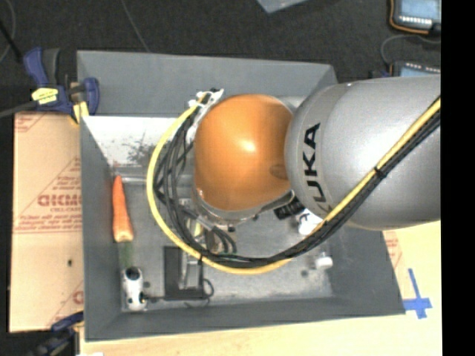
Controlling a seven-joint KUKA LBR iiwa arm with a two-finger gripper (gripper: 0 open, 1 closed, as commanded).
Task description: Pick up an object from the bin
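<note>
Black flat block [177,269] lies just below my orange wrist cover [241,154], which hides my pincer; whether it is open or holding anything I cannot tell. Just left of the block sits a small white thing [132,284], up-left an orange carrot [121,212], well right a white bit [323,260].

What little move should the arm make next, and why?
Probably a small shift toward the view's left, to the orange toy carrot. The arm's orange wrist cover hangs over the middle of the grey bin, while the carrot lies lengthwise by the left wall, uncovered. The small white-and-black thing in the near-left corner sits tighter against the walls, so it looks harder.
</note>
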